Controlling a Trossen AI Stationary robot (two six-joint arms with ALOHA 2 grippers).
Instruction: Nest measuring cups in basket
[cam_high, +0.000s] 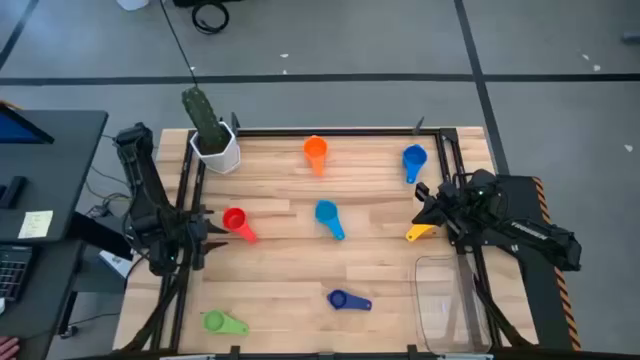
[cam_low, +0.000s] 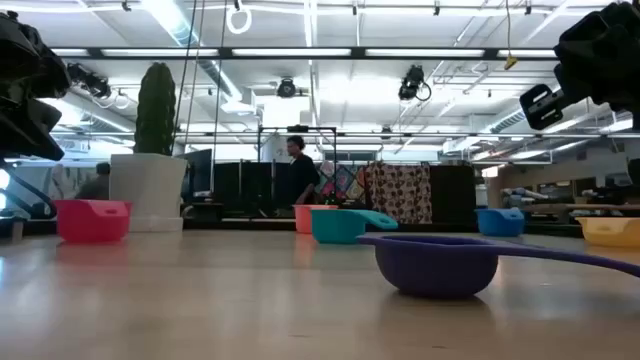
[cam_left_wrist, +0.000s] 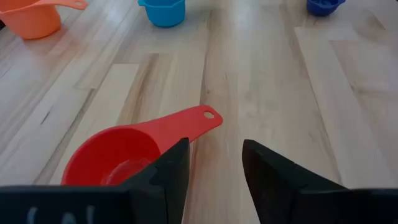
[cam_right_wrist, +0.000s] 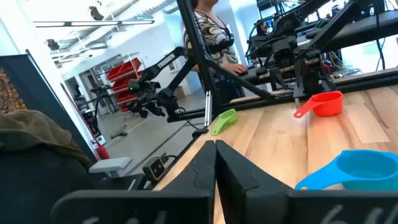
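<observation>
The basket (cam_high: 445, 305), clear and hard to make out, sits empty at the table's near right corner. The left gripper (cam_left_wrist: 214, 168), fingers spread, hovers just beside the red cup (cam_left_wrist: 124, 155); it should centre over the handle before closing. The right gripper (cam_right_wrist: 215, 163), fingers pressed together, waits near the yellow cup (cam_high: 421, 232).

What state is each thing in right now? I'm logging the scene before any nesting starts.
red cup: upright on table, beside left gripper
orange cup: on table, loose
light blue cup: on table, loose
blue cup: on table, loose
dark blue cup: on table, loose
yellow cup: on table, under right gripper
green cup: on table, loose
basket: empty
left gripper: open
right gripper: shut, empty
</observation>
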